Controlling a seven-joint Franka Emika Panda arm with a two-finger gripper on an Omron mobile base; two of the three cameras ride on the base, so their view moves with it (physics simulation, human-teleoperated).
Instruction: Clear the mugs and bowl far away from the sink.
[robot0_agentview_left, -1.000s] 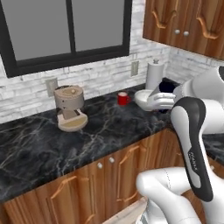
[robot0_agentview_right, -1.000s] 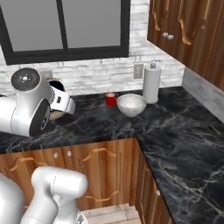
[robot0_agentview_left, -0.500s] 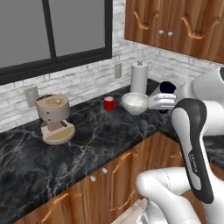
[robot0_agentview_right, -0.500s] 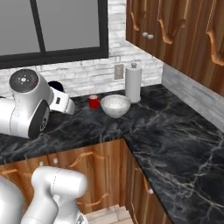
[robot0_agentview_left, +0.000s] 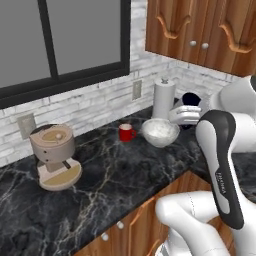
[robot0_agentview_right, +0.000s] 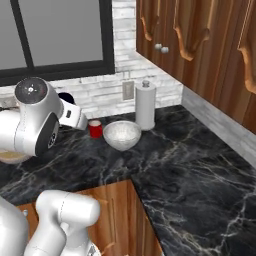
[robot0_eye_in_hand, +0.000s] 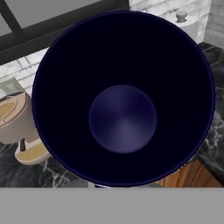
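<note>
My gripper (robot0_agentview_left: 186, 110) is shut on the white mug (robot0_agentview_left: 189, 99), held above the counter near the corner. The mug's dark navy inside (robot0_eye_in_hand: 123, 105) faces the hand camera and hides the fingertips. In the right base view the held mug (robot0_agentview_right: 65, 97) sits just behind the hand (robot0_agentview_right: 74, 116). The red mug (robot0_agentview_left: 126, 133) (robot0_agentview_right: 95, 129) stands on the black marble counter. Right beside it is the white bowl (robot0_agentview_left: 160, 132) (robot0_agentview_right: 121, 135). The sink is out of view.
A paper towel roll (robot0_agentview_left: 163, 97) (robot0_agentview_right: 145, 105) stands upright behind the bowl at the wall. A tan coffee machine (robot0_agentview_left: 54, 156) (robot0_eye_in_hand: 15, 120) sits to the left under the window. The counter (robot0_agentview_right: 200, 175) turns a corner to the right, below wooden wall cabinets (robot0_agentview_right: 200, 45).
The whole picture has shifted, so the base has moved closer to the counter and turned a bit to the right. The white mug stays in my shut gripper; red mug and bowl have not moved on the counter.
</note>
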